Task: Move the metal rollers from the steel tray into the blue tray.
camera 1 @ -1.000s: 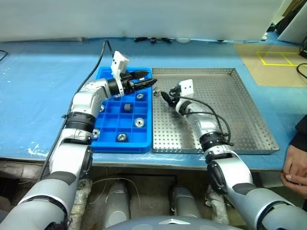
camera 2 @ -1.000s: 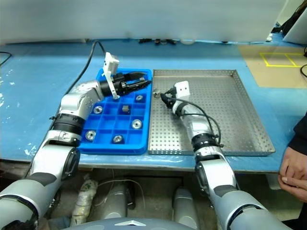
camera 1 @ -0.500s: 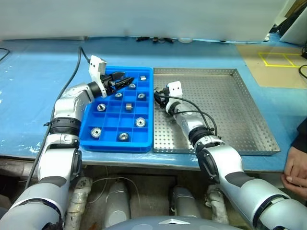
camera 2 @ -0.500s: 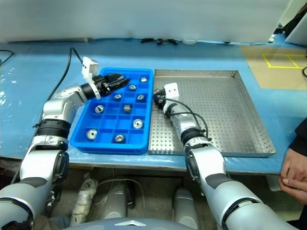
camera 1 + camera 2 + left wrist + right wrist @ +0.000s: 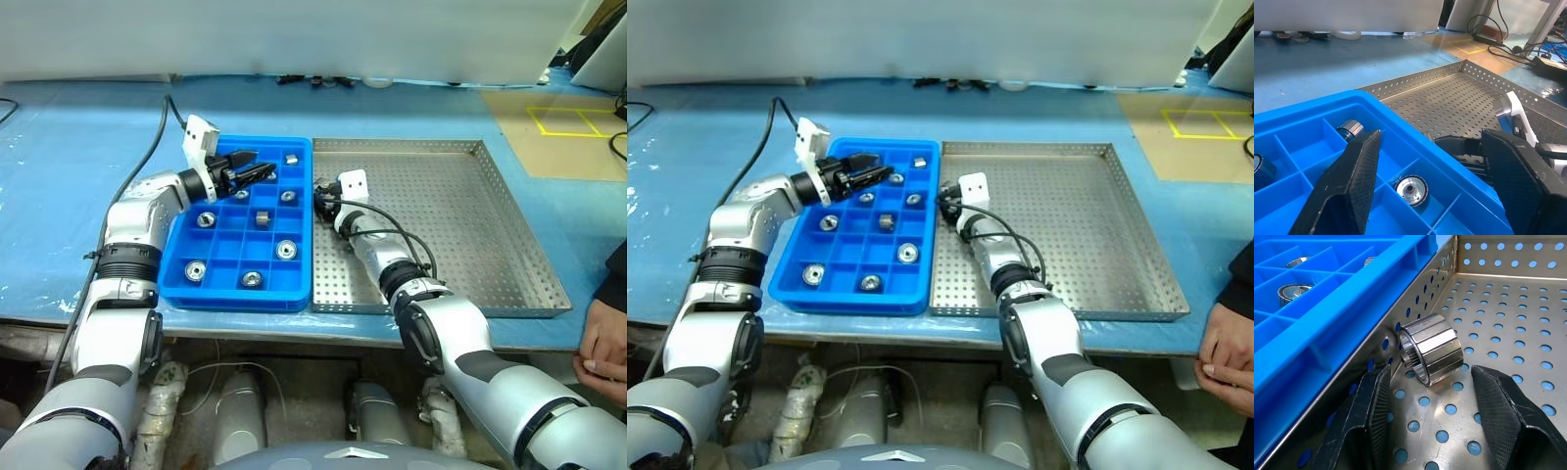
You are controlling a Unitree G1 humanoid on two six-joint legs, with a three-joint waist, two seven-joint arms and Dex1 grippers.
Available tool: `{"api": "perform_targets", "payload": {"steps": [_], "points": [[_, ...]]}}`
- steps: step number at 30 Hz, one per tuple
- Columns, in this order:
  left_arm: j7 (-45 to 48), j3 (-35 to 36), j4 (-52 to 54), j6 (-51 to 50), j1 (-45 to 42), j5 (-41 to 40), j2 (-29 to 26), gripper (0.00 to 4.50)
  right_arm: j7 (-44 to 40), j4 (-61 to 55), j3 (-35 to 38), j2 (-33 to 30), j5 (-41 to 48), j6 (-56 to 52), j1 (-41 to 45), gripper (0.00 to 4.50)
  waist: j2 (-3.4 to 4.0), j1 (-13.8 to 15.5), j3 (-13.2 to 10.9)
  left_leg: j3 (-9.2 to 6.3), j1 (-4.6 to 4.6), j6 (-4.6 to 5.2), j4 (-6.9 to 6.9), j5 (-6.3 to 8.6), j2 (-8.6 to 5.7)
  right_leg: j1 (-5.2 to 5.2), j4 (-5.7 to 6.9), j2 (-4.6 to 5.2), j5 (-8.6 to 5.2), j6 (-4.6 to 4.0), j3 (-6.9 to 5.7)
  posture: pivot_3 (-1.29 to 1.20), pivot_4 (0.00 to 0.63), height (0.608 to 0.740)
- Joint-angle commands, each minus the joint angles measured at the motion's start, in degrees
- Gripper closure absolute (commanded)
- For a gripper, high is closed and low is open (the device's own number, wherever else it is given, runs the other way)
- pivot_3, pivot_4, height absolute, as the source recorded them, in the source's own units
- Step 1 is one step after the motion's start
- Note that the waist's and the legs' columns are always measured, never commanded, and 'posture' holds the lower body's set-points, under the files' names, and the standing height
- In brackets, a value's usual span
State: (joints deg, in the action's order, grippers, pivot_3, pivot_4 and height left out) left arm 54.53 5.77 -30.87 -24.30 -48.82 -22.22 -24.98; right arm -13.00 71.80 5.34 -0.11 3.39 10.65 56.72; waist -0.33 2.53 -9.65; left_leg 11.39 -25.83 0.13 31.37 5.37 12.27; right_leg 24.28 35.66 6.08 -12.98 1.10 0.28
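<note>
One metal roller (image 5: 1431,348) lies on its side on the steel tray (image 5: 460,215), against that tray's left wall. My right gripper (image 5: 1431,373) is low over the tray floor, open, with the roller just at its fingertips and untouched. In the head views this gripper (image 5: 318,196) is beside the blue tray (image 5: 245,302). Several rollers (image 5: 286,249) sit in the blue tray's compartments. My left gripper (image 5: 257,168) hovers open and empty over the blue tray's far rows, above one roller (image 5: 1410,188).
A person's hand (image 5: 602,343) rests at the table's front right edge, past the steel tray. Cables (image 5: 313,80) lie along the table's far edge. Yellow tape marks (image 5: 568,117) show at the far right.
My left gripper has moved left across the blue tray, and a roller now shows in the far right compartment it had covered. My right gripper has slid left to the steel tray's left wall.
</note>
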Motion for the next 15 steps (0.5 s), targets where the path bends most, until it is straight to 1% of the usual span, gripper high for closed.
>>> {"api": "perform_targets", "payload": {"steps": [1,5,6,8,11,12,15], "points": [[0.4,-0.2,2.0,0.0,-1.2,-0.1,0.2,1.03,1.7,-0.5,0.8,0.9,-0.2,2.7,2.5,1.74,0.0,0.0,0.0,0.0,0.0,0.0,0.0,0.0,0.0,0.0,0.0,0.0,0.0,0.0,0.0,-0.11,0.15,0.74],[0.2,-0.4,2.6,-0.4,-0.9,-0.2,0.5,1.03,3.1,-0.2,0.9,1.2,-0.5,3.7,3.1,1.74,0.01,-0.1,0.0,0.0,-0.01,0.0,-0.03,0.0,0.0,0.03,-0.01,0.0,0.0,0.0,0.0,-0.11,0.15,0.74],[0.3,-0.6,3.0,-0.6,-0.6,-0.2,0.5,1.03,3.4,-0.1,1.2,1.3,-0.4,3.8,3.1,2.13,0.01,-0.1,0.0,0.0,-0.01,-0.01,-0.04,0.0,0.0,0.03,-0.01,0.0,0.0,0.0,0.0,-0.11,0.15,0.74],[0.2,-0.8,3.8,-1.0,-0.1,-0.3,0.6,1.03,3.4,0.1,1.5,1.6,-0.2,3.7,3.2,2.68,0.01,0.0,0.0,0.0,-0.01,-0.01,-0.05,0.0,0.0,0.03,-0.02,0.0,-0.01,-0.01,0.0,-0.11,0.15,0.74],[0.2,-0.9,4.4,-1.5,0.2,-0.5,0.6,1.03,3.0,0.2,1.2,2.0,-0.6,3.7,2.9,3.69,0.01,0.0,0.0,0.0,-0.03,0.0,-0.06,0.0,-0.01,0.03,-0.04,0.0,-0.01,-0.01,-0.01,-0.11,0.15,0.74],[0.2,-0.9,4.5,-1.6,0.3,-0.5,0.5,1.03,2.8,0.2,1.1,2.2,-0.7,3.8,2.8,3.85,0.01,0.0,0.0,0.0,-0.03,0.0,-0.06,0.0,-0.01,0.03,-0.04,0.0,-0.01,-0.01,-0.01,-0.11,0.15,0.74],[0.3,-0.8,4.8,-2.0,0.4,-0.5,0.3,1.03,2.7,0.3,1.0,2.2,-1.1,3.5,2.6,3.85,0.01,-0.1,0.0,0.0,-0.01,-0.01,-0.07,0.0,0.0,0.03,-0.04,0.0,-0.01,-0.01,0.0,-0.11,0.15,0.74]]}}
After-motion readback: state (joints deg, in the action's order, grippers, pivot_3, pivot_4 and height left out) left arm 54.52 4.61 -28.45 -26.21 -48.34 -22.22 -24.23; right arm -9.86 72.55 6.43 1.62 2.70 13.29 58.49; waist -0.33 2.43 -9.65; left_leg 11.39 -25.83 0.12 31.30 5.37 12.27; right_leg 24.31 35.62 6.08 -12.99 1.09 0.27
